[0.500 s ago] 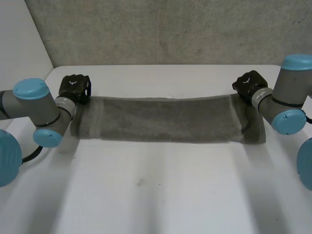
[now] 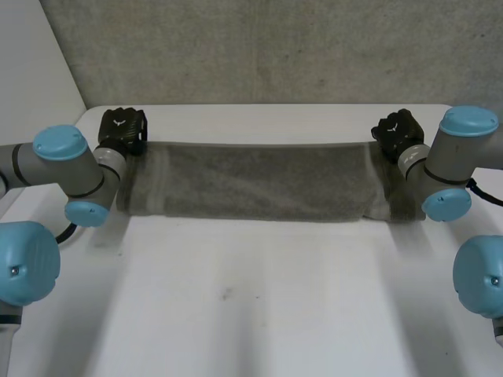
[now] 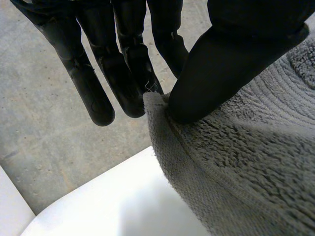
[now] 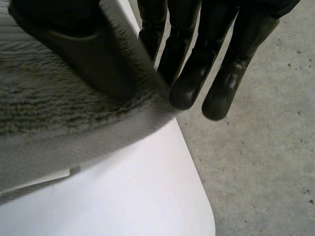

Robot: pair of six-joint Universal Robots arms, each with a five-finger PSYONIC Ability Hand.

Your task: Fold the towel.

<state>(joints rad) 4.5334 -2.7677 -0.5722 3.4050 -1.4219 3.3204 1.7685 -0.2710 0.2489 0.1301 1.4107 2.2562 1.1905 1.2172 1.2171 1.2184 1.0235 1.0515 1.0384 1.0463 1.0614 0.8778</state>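
1. Left robot hand point(image 3: 231, 54): one far corner of the towel point(image 2: 259, 184) is pinched between thumb and fingers.
2. Right robot hand point(image 4: 187, 73): the opposite far corner is pinched in the same way, with the thumb pressed on the pile and the fingers set behind the hem.
3. Towel: grey terry cloth, drawn out as a long band between the two hands across the far part of the white counter point(image 2: 251, 298). The pinched corners are raised above the counter.
4. Arms: each is placed at an outer end of the band.
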